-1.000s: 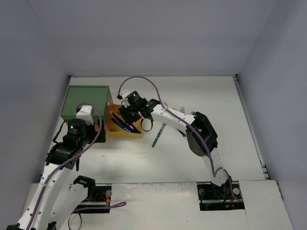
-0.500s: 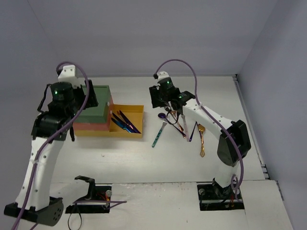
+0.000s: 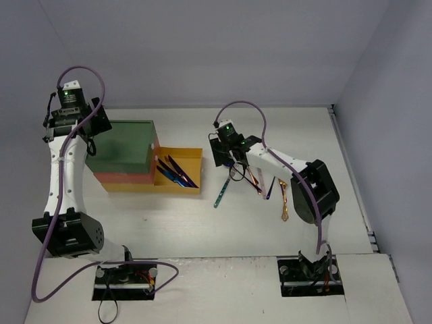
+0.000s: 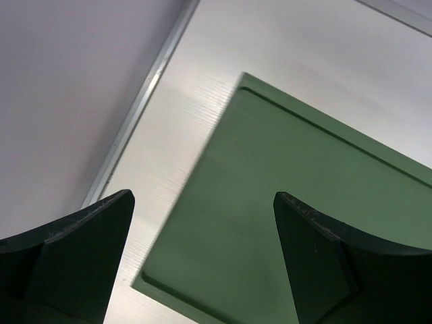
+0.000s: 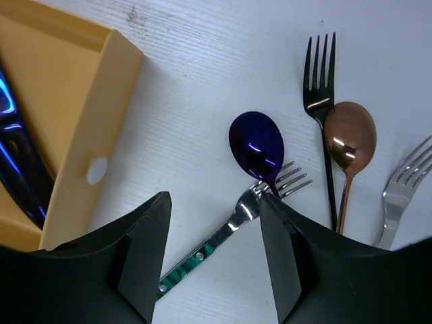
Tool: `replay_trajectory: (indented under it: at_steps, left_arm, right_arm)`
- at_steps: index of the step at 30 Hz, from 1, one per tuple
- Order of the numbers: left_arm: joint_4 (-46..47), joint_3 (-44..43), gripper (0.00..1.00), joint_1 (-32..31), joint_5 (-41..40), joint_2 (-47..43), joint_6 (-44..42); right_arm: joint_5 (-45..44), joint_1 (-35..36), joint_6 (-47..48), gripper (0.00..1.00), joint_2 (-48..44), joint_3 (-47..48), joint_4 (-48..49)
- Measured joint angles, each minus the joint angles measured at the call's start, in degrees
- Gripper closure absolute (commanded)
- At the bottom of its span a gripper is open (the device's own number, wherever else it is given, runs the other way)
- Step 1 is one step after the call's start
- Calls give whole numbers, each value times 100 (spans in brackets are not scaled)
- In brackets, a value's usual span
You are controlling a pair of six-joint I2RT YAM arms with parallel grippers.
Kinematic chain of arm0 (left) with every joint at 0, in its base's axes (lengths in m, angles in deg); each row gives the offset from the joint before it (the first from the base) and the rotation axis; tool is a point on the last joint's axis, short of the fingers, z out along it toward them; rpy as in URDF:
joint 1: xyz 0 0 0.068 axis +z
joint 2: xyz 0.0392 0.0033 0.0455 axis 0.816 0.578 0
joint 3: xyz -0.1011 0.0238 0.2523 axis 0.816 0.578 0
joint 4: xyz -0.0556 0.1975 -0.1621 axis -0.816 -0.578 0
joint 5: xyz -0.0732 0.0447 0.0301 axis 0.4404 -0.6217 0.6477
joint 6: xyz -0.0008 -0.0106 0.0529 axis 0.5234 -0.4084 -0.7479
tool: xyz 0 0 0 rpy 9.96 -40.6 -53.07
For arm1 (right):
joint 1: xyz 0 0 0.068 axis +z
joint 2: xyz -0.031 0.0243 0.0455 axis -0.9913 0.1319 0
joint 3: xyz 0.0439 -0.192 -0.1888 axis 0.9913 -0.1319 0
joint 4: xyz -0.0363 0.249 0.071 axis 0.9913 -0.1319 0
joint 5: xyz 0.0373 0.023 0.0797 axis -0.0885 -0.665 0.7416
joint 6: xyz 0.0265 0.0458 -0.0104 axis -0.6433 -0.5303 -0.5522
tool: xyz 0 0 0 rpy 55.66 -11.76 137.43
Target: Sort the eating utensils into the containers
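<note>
The containers form a boxy unit with a green top (image 3: 121, 145) (image 4: 304, 202); its yellow drawer (image 3: 194, 156) (image 5: 67, 101) is pulled out to the right and holds blue and purple knives (image 3: 174, 173) (image 5: 8, 158). Loose eating utensils lie right of it: a green-handled fork (image 3: 221, 192) (image 5: 226, 233), a purple spoon (image 5: 256, 145), a black fork (image 5: 318, 88), a copper spoon (image 5: 349, 138) and a silver fork (image 5: 405, 182). My right gripper (image 3: 228, 156) (image 5: 214, 206) hangs open above the green-handled fork's neck, holding nothing. My left gripper (image 3: 84, 131) (image 4: 202, 256) is open and empty over the green top's far-left corner.
A gold spoon (image 3: 285, 202) and a dark purple utensil (image 3: 271, 187) lie further right on the white table (image 3: 202, 223). An orange-red drawer (image 3: 125, 177) sits shut under the green top. Grey walls enclose the table on three sides, and a metal rail (image 4: 135, 108) runs along the left one.
My right gripper left the yellow drawer and moved right, over the loose utensils. My left arm lifted from beside the drawer unit and swung back to the green top's far-left corner.
</note>
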Motion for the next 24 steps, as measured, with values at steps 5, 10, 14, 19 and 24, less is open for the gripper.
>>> replay_trajectory:
  at_steps: [5,10,14,19,24]
  left_arm:
    - [67,0,18,366,97,213,-19]
    - [256,60,18,484,360,346,-22]
    - [406,331,18,485,567,354,-29]
    - [657,640,18,486,932,338,8]
    - [1110,982,18,490,1251,229,133]
  right_arm:
    - [125,-2,0,48,283,0,0]
    - [260,0,2,48,489,33,12]
    - [442,4,7,49,747,122,44]
    - [591,58,6,51,1063,345,62]
    - [624,250,4,52,1289,646,114]
